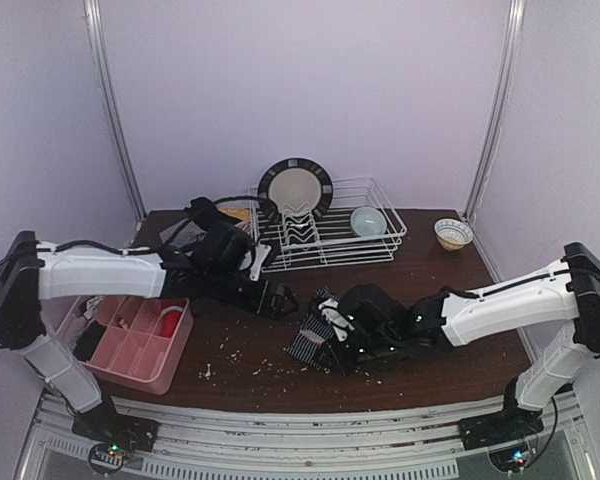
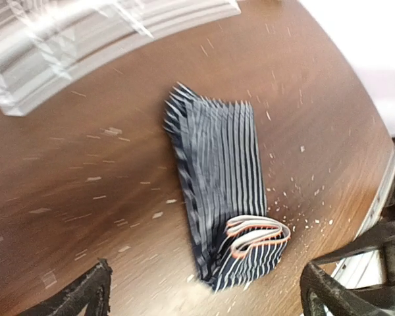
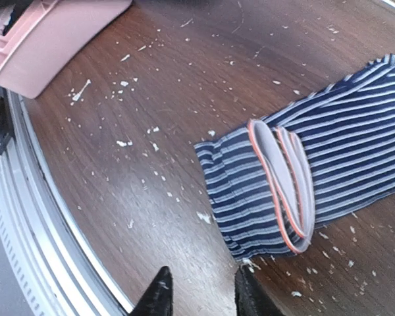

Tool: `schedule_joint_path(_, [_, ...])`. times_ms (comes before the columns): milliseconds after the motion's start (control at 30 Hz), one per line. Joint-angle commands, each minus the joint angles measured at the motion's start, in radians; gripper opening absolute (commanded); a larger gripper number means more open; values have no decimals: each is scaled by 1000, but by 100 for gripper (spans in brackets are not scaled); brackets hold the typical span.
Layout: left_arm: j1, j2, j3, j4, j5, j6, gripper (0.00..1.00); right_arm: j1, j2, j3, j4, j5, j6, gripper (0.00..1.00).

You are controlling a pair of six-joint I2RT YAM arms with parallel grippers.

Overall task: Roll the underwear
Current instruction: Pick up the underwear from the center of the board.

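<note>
The navy-and-white striped underwear (image 1: 310,335) lies folded in a long strip on the brown table, its waistband end partly rolled up. In the left wrist view the strip (image 2: 217,151) ends in a roll (image 2: 257,240) between and just ahead of my fingers. My left gripper (image 2: 204,296) is open wide and empty; from above it (image 1: 273,299) sits just left of the cloth. My right gripper (image 3: 203,296) is open and empty, its tips just short of the rolled end (image 3: 276,191); from above it (image 1: 332,345) hovers over the cloth. A red piece (image 1: 170,322) lies in the tray.
A pink compartment tray (image 1: 110,350) stands at the front left, also in the right wrist view (image 3: 59,33). A white wire dish rack (image 1: 380,245) with a plate (image 1: 295,190) and a bowl (image 1: 368,220) is at the back. Another bowl (image 1: 452,233) sits back right. White crumbs litter the table.
</note>
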Motion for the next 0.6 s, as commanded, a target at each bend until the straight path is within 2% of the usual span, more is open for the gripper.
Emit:
schedule_joint_path(0, [-1,-213,-119,-19,-247,-50,98,13,110,141,-204,-15,-156,37])
schedule_joint_path(133, [0,-364,-199,-21,-322,-62,98,14,191,226,-285,5,-202,45])
schedule_joint_path(267, [0,-459,-257,-13,-334,-62,98,15,252,289,-314,15,-225,48])
schedule_joint_path(567, [-1,-556,-312,-45,-304,-57,98,10,356,388,-376,73,-243,54])
